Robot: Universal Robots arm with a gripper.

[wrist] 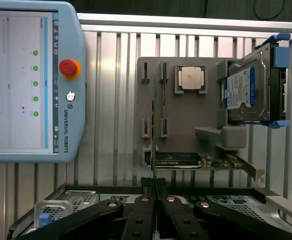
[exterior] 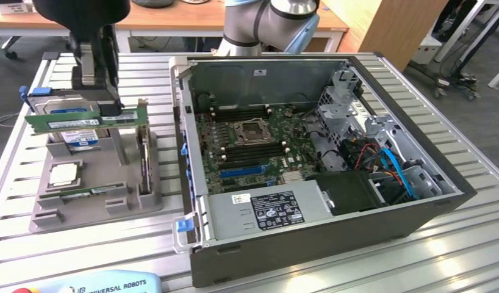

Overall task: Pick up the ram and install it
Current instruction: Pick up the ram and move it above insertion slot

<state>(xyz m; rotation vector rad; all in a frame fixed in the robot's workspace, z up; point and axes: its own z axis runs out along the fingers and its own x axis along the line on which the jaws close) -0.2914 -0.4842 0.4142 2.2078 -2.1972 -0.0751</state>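
Arm points straight down over grey tray (exterior: 86, 210). Gripper (exterior: 111, 112) clamped on ram (exterior: 66, 121), held level above tray. Tray holds processor (exterior: 64, 174) and hard drive (exterior: 78, 135). Open computer case (exterior: 315, 239) beside it.

The exterior view faces the gripper (exterior: 110, 112) from well back and above. The wrist view looks close past the gripper (wrist: 155, 183). Both share the grey holder (exterior: 95, 210) (wrist: 186, 117) beneath it.
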